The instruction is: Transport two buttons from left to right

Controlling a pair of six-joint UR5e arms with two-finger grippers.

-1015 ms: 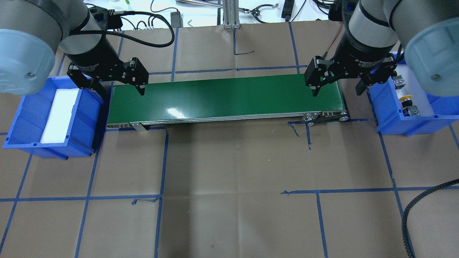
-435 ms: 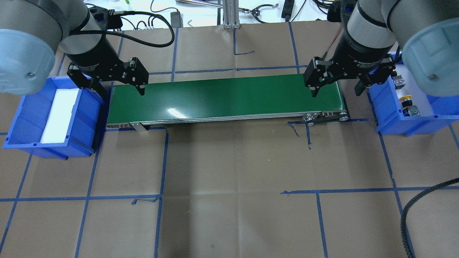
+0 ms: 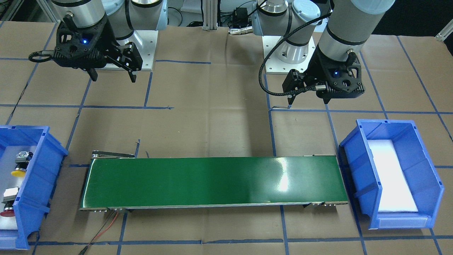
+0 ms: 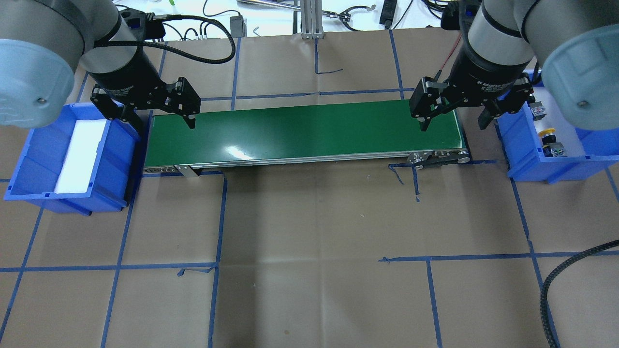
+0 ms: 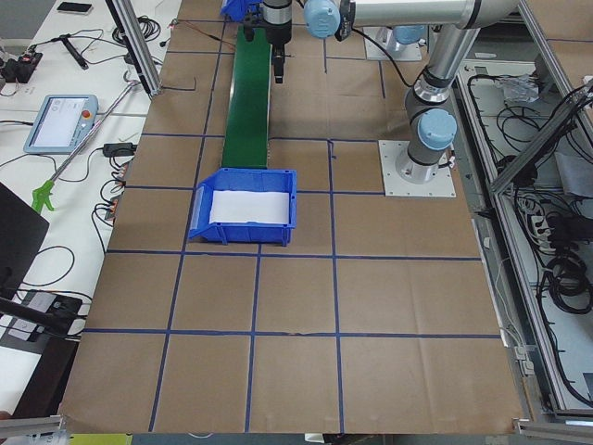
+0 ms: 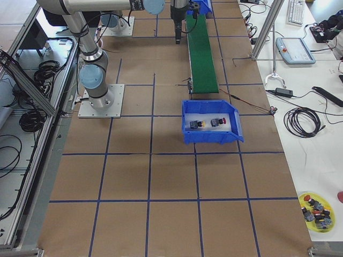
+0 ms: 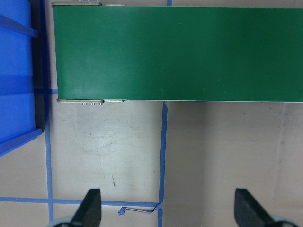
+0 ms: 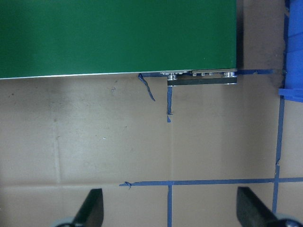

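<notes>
Both buttons lie in the blue bin [image 4: 524, 164] at the table's right end. The yellow button [image 4: 547, 131] shows with its block body beside it. The red button [image 4: 537, 111] is partly hidden by my right arm there; its red cap [image 3: 7, 213] shows in the front-facing view, as does the yellow button [image 3: 17, 173]. My right gripper [image 4: 453, 125] is open and empty, raised near the conveyor's right end, beside the bin. My left gripper [image 4: 162, 121] is open and empty, raised near the conveyor's left end. Both wrist views show only wide-apart fingertips [image 7: 92, 205] [image 8: 92, 205].
A green conveyor belt [image 4: 304, 133] runs between the two bins. A second blue bin [image 4: 29, 159] with a white liner and no parts stands at the left end. A black cable [image 4: 556, 275] lies at the right front. Brown paper with blue tape lines covers the table.
My right arm has shifted very slightly; its gripper stays open. The left arm and both buttons have not moved.
</notes>
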